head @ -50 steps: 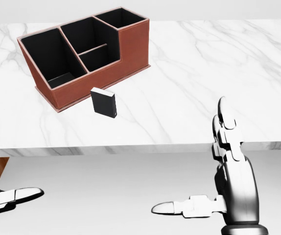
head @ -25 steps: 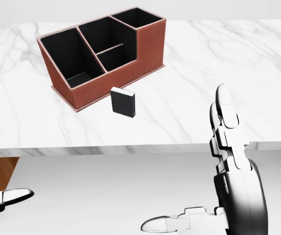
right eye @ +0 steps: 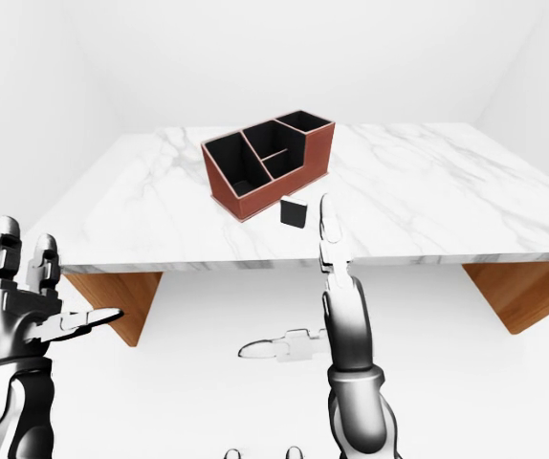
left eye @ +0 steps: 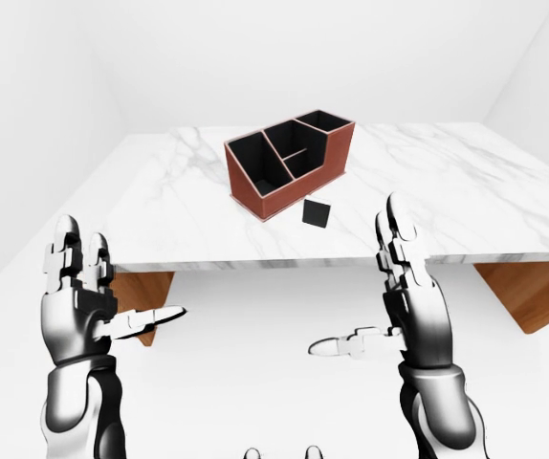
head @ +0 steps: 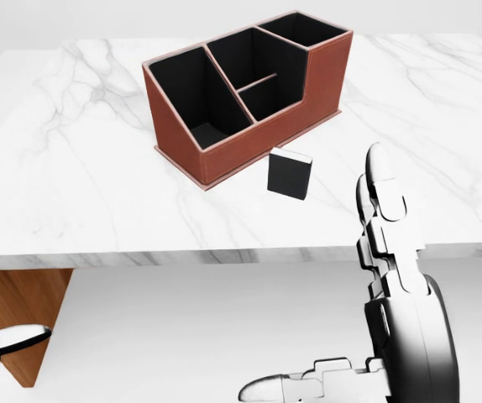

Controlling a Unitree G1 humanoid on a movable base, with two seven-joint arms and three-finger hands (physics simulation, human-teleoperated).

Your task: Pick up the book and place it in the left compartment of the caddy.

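A small black book [head: 290, 174] stands upright on the white marble table [head: 73, 193], just right of and below the brown caddy [head: 249, 147] in the head view. The caddy's left compartment [head: 192, 92] is dark inside and nothing shows in it. My right hand [head: 316, 277] is open below the table's near edge, fingers [head: 385, 210] pointing up and thumb stretched left, well short of the book. In the left-eye view my left hand [left eye: 124, 277] is raised at the lower left, also open and holding nothing.
Wooden table supports show under the marble top at the left [head: 14, 311] and at the right [left eye: 533, 287]. White floor and white walls surround the table. The caddy has two smaller compartments [head: 262, 84] and a taller one [head: 304, 29] at its right end.
The whole picture has shifted: caddy and book now sit further right in the head view, so the camera has moved. Both hands stay open, and the book has not moved on the table.
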